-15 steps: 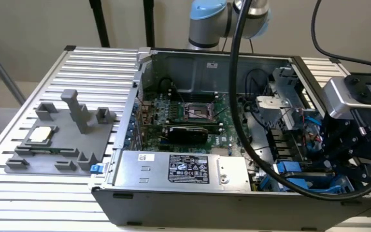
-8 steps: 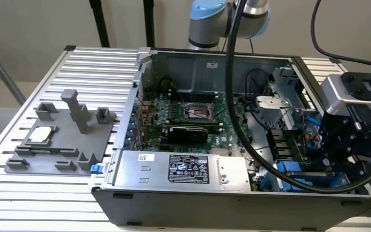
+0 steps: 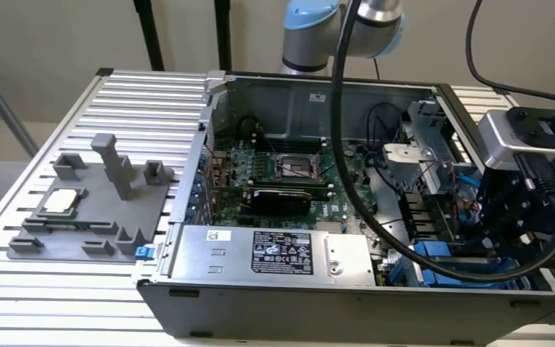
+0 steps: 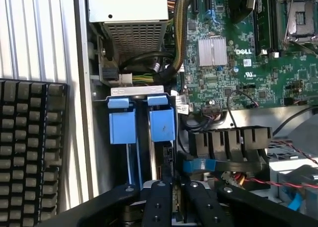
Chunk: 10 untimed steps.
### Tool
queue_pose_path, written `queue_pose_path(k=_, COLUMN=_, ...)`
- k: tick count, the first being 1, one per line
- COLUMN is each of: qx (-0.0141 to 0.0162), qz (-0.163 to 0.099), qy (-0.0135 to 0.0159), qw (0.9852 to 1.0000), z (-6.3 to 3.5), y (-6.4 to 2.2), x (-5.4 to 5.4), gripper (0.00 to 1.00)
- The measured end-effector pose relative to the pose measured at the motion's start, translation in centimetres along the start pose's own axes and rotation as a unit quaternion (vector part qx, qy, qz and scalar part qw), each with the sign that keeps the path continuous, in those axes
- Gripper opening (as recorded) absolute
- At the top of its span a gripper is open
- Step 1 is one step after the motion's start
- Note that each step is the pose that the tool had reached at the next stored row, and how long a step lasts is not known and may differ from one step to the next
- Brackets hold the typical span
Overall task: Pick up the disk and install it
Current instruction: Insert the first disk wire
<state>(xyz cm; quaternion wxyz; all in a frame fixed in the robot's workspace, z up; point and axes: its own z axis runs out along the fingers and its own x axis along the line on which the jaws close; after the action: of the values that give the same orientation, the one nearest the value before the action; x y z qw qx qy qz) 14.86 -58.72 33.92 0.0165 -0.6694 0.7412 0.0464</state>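
Slatted metal table (image 3: 113, 94), open PC case (image 3: 306, 303) on it. My claw (image 4: 171, 199) hangs over the drive bay, fingers closed on nothing, the blue carrier tabs just ahead.

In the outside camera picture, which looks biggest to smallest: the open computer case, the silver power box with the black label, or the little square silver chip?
1. Open grey metal computer case.
2. Silver power supply box with black label.
3. Small square silver chip on the grey plastic fixture.

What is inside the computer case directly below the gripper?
Two blue drive carriers stand side by side in the bay of the computer case, below the gripper. Any disk they hold is hidden, and the bay floor too.
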Motion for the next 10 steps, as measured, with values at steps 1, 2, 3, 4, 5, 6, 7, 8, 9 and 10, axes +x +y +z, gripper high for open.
queue_pose_path(k=1, qx=0.0002, qz=0.001, qy=0.0012, qw=1.0000, z=-0.01, y=-0.01, x=-0.08, gripper=0.00)
queue_pose_path(k=2, qx=0.0004, qz=0.002, qy=0.0024, qw=1.0000, z=0.00, y=0.00, x=-0.15, gripper=0.00)
queue_pose_path(k=3, qx=0.0006, qz=0.002, qy=0.0036, qw=1.0000, z=0.01, y=-0.01, x=-0.23, gripper=0.00)
queue_pose_path(k=4, qx=0.0008, qz=0.003, qy=0.0046, qw=1.0000, z=0.02, y=-0.01, x=-0.31, gripper=0.00)
queue_pose_path(k=5, qx=0.0009, qz=0.004, qy=0.0055, qw=1.0000, z=0.03, y=-0.01, x=-0.39, gripper=0.00)
queue_pose_path(k=6, qx=0.0010, qz=0.005, qy=0.0064, qw=1.0000, z=0.04, y=-0.03, x=-0.47, gripper=0.00)
queue_pose_path(k=7, qx=0.0012, qz=0.005, qy=0.0074, qw=1.0000, z=0.05, y=-0.06, x=-0.55, gripper=0.00)
queue_pose_path(k=8, qx=0.0013, qz=0.006, qy=0.0082, qw=0.9999, z=0.06, y=-0.10, x=-0.61, gripper=0.00)
queue_pose_path(k=9, qx=0.0014, qz=0.006, qy=0.0091, qw=0.9999, z=0.07, y=-0.15, x=-0.65, gripper=0.00)
queue_pose_path(k=10, qx=0.0015, qz=0.007, qy=0.0100, qw=0.9999, z=0.08, y=-0.21, x=-0.68, gripper=0.00)
